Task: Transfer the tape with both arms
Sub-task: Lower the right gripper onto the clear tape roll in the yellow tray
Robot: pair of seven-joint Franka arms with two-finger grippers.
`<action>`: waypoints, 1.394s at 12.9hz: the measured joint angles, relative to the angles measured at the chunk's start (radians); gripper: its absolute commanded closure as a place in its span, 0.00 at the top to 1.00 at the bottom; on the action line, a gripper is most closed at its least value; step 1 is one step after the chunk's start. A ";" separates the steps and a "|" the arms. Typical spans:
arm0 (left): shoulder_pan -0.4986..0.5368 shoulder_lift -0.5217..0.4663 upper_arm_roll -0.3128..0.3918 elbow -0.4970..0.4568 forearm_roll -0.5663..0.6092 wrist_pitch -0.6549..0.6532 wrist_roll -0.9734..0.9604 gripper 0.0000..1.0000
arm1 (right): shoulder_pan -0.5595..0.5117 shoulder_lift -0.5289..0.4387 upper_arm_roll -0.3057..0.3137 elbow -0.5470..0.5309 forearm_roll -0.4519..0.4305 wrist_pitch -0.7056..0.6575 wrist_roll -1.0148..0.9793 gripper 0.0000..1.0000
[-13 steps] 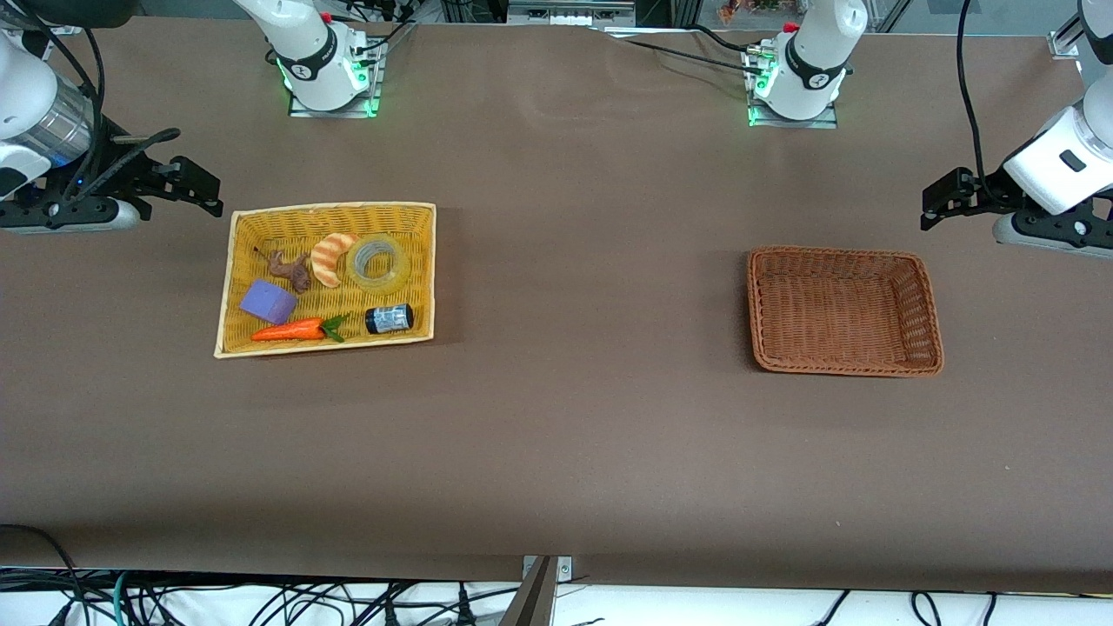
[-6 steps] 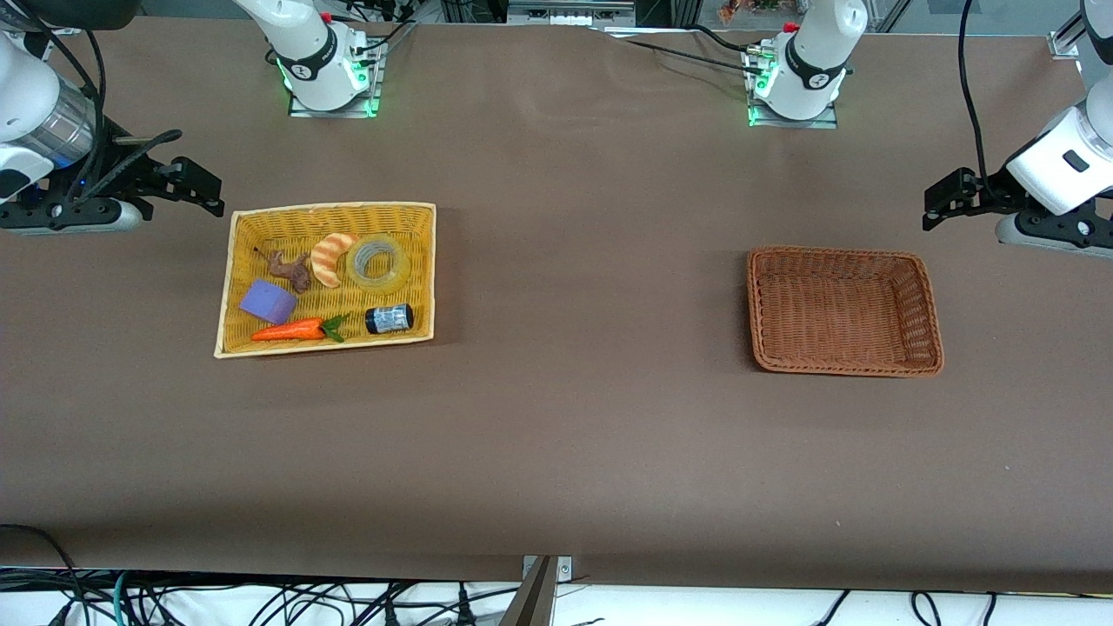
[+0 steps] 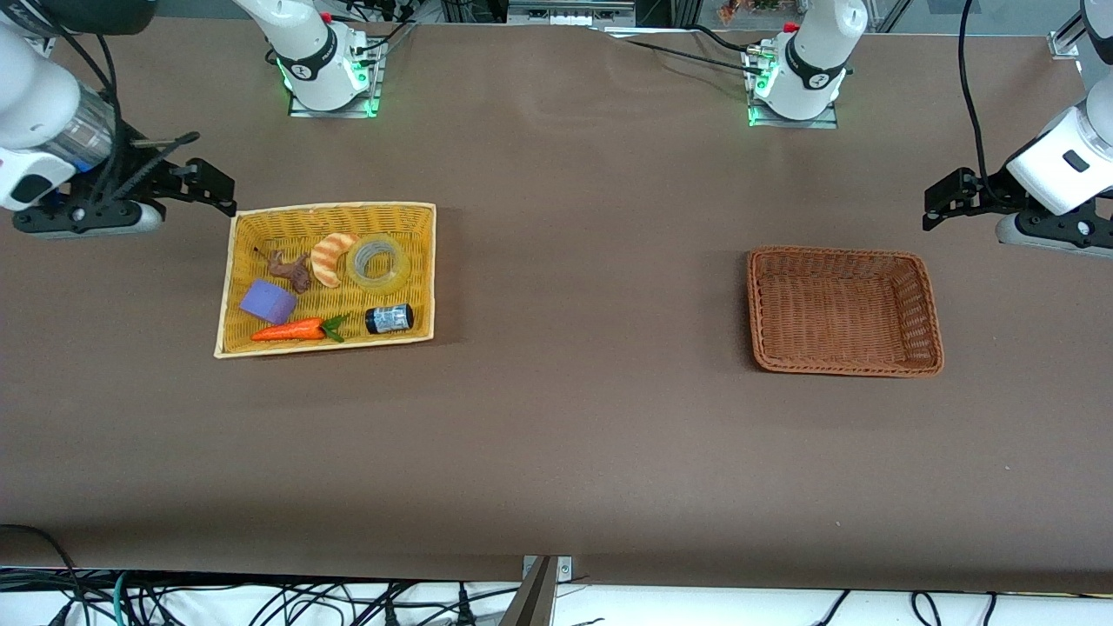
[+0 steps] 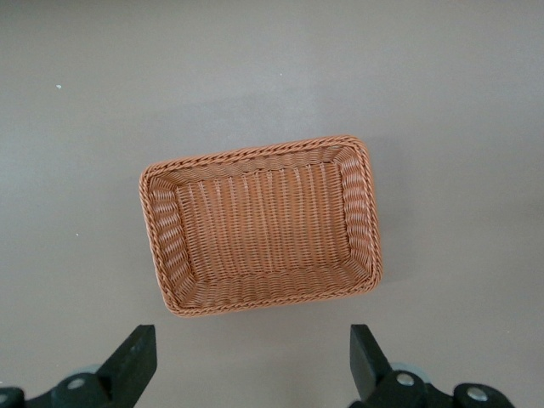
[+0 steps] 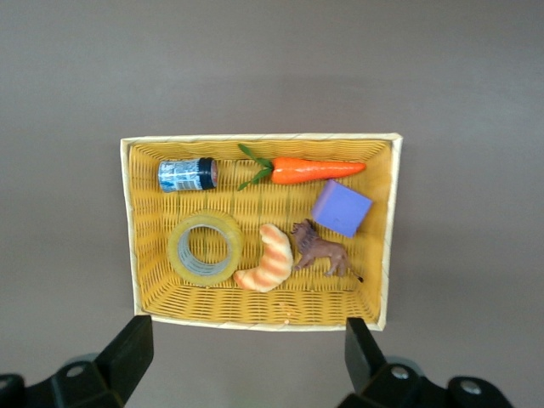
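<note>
**A:** Start with the front view. Where is everything?

**B:** The tape (image 3: 378, 263) lies flat in the yellow basket (image 3: 233, 287) toward the right arm's end of the table, just beside the croissant (image 3: 331, 258) and farther from the camera than the small dark can (image 3: 389, 318). A carrot (image 3: 289, 330), a purple block (image 3: 268, 302) and a brown toy animal (image 3: 290, 269) share the basket. The brown basket (image 3: 930, 313) sits toward the left arm's end, with nothing in it. The right gripper (image 3: 204, 183) hangs over bare table beside the yellow basket's corner; the left gripper (image 3: 943, 198) waits over the table near the brown basket.

**A:** And the left wrist view?

**B:** It looks straight down on the brown basket (image 4: 170, 255). The left gripper's fingers (image 4: 136, 357) stand wide apart, holding nothing.

**A:** The right wrist view?

**B:** The yellow basket (image 5: 387, 238) fills the middle, the tape (image 5: 205, 247) lying flat with its hole facing up, the croissant (image 5: 270, 262) touching or nearly touching it. The right gripper's fingers (image 5: 129, 350) are likewise spread, empty.

**A:** So which step is this?

**B:** I judge it the opening approach; the pickup is not yet done. Next, the right gripper should come over the tape and descend with one finger in the hole and one outside the ring, on the side away from the croissant.
</note>
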 measured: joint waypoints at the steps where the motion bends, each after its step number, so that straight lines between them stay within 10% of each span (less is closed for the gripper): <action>1: 0.000 0.000 0.000 0.000 0.000 0.000 0.000 1.00 | 0.001 0.013 0.014 -0.020 0.000 0.029 0.001 1.00; 16: 0.000 0.000 0.000 0.001 0.000 0.000 0.000 1.00 | 0.003 0.216 0.070 -0.695 0.000 0.856 0.037 1.00; 18: 0.000 0.000 0.000 0.001 0.000 0.000 0.000 1.00 | 0.003 0.225 0.073 -0.697 0.000 0.877 0.037 0.85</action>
